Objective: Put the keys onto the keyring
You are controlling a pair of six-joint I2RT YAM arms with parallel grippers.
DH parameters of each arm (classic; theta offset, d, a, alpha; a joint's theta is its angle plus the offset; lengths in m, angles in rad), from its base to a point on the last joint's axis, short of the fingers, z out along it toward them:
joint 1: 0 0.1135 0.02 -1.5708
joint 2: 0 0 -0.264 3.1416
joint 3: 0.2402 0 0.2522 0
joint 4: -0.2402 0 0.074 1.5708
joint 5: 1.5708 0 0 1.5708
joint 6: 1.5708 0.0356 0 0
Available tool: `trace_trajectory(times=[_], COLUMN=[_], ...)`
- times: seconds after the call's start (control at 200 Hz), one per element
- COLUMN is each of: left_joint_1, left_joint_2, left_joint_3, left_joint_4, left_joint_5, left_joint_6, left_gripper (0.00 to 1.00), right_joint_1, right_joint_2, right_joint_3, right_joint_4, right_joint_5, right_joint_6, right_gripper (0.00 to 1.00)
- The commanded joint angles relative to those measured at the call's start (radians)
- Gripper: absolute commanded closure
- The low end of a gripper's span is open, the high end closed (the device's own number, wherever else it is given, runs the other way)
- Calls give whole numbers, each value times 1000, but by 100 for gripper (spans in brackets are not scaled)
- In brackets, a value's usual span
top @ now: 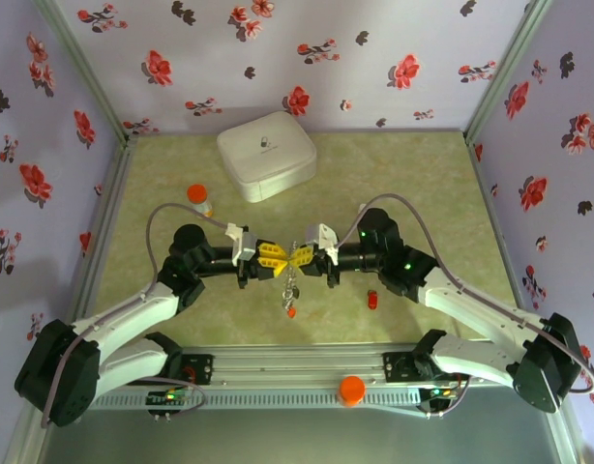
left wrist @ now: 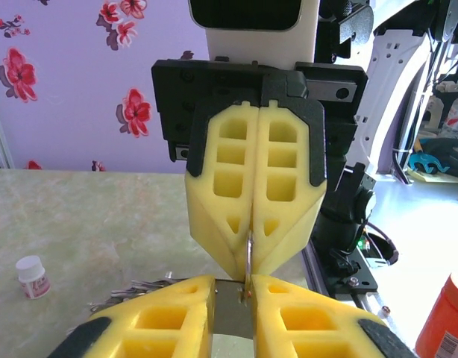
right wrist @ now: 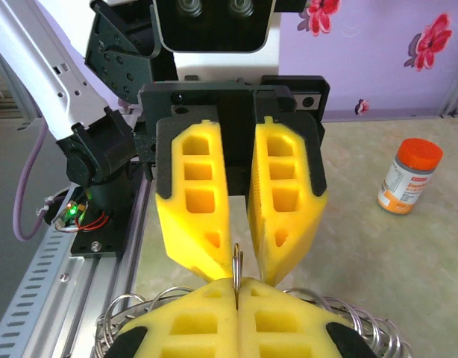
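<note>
1 red key [top: 373, 300] lying loose on the table [top: 423, 193], a little right of where the arms meet and so on the right arm's side. Just left of that and higher, dangling below the meeting point: a small metal cluster ending in an orange key [top: 291, 311]; cannot tell from above whether touching the table.

At the join itself, 2 sets of yellow fingers tip to tip. Right pincer [right wrist: 236, 291] pressed fully together on the thin wire of the keyring [right wrist: 117, 317], with that wire poking straight up out of the tips and loose coils spilling to both sides behind. Left pincer [left wrist: 233, 294] parted by a narrow gap, a flat grey bit of metal [left wrist: 230, 309] sitting in it; cannot tell whether clamped, nor whether a key.

Judged as the crux: ring wire upright, square across the left pincer's line of reach, just beyond its tips. Threading therefore likely to call for a push from the left along the line between the 2 wrists.

Farther back and well apart: pill bottle [top: 198, 198], then white case [top: 266, 155] near the far wall.
</note>
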Motion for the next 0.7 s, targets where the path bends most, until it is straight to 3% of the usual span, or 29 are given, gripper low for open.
trace_trajectory(times=[0.0,0.22,0.27,0.35,0.395,0.51,0.695], left_joint_1=[-7,-9,-9,-13,-22,-64,-115], left_joint_2=[-12,-20,-25,-49,-71,-108,-92], left_joint_3=[22,29,33,42,56,133,219], left_joint_4=[19,-9,-27,-93,-173,-471,-677], left_joint_5=[16,15,7,-38,-89,-216,-327], left_joint_6=[11,51,67,105,147,326,455], left_gripper=[81,100,100,100,100,100,100], right_joint_1=[13,21,19,20,23,31,55], right_joint_2=[4,14,12,-9,-23,-44,-43], right_joint_3=[15,13,13,6,2,20,30], right_joint_4=[7,36,24,-24,-65,-182,-191], right_joint_5=[-2,-5,25,120,199,309,335], right_joint_6=[-20,-5,-7,-48,-88,-181,-213], right_gripper=[100,100,100,73,68,67,69])
